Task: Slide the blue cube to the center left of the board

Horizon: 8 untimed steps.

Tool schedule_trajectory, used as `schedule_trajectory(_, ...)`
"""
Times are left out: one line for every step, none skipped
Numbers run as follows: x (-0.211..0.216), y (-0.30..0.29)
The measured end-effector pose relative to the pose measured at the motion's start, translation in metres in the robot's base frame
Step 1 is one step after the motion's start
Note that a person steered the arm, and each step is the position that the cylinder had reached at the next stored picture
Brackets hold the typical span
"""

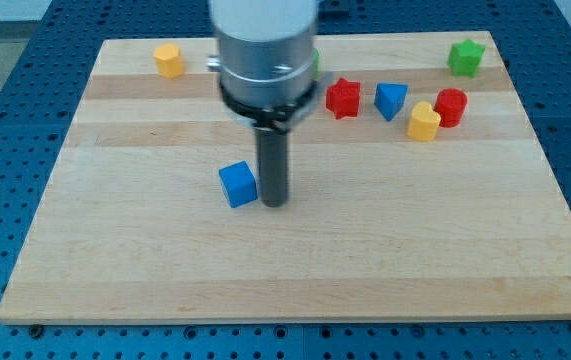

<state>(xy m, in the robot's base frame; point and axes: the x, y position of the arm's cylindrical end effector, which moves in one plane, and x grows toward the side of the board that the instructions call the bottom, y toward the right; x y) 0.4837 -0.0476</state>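
The blue cube (237, 185) sits on the wooden board (165, 270), a little left of the board's middle. My tip (274, 204) rests on the board just to the right of the blue cube, very close to its right side or touching it. The rod rises from there to the arm's grey body (265, 50) at the view's top.
A yellow block (169, 60) lies at the top left. A red star-shaped block (343, 98), a blue triangular block (390, 100), a yellow block (424, 122) and a red block (451, 106) cluster at the top right. A green star-shaped block (466, 57) lies in the top right corner.
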Motion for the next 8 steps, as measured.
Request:
schedule_trajectory(-0.008,-0.052)
schedule_trajectory(-0.009,-0.091)
schedule_trajectory(-0.027,-0.115)
schedule_trajectory(-0.053,-0.131)
schedule_trajectory(-0.064,-0.158)
schedule_trajectory(-0.064,-0.149)
schedule_trajectory(-0.077,-0.123)
schedule_trajectory(-0.084,-0.11)
